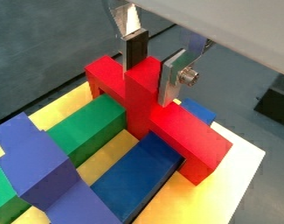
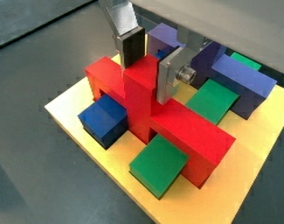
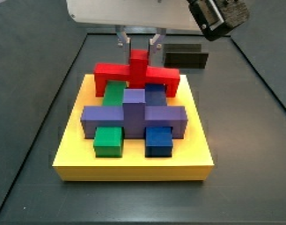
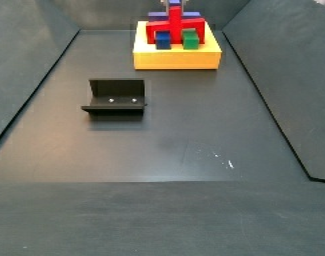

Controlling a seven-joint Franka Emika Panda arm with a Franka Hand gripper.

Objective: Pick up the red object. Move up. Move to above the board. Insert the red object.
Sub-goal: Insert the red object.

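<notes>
Silver finger plates with dark pads belong to the gripper [image 1: 154, 66], which we see closed on the central upright stem of the bright red blocky piece [image 1: 168, 118], one plate on each side of the stem in both wrist views [image 2: 150, 66]. In a side view the gripper [image 3: 139, 42] hangs over the far end of the large flat square yellow board [image 3: 135, 160], with the red object [image 3: 136, 72] sitting low among the blocks there (whether it is fully seated we cannot tell). Its horizontal bar lies just behind the purple cross-shaped block [image 3: 133, 112], and the long green block [image 3: 107, 141] and long blue block [image 3: 159, 141] run lengthwise under both pieces. In the other side view the board [image 4: 178, 57] lies at the far end of the dark floor, and the dark L-shaped fixture [image 4: 117, 98] stands well apart from it.
</notes>
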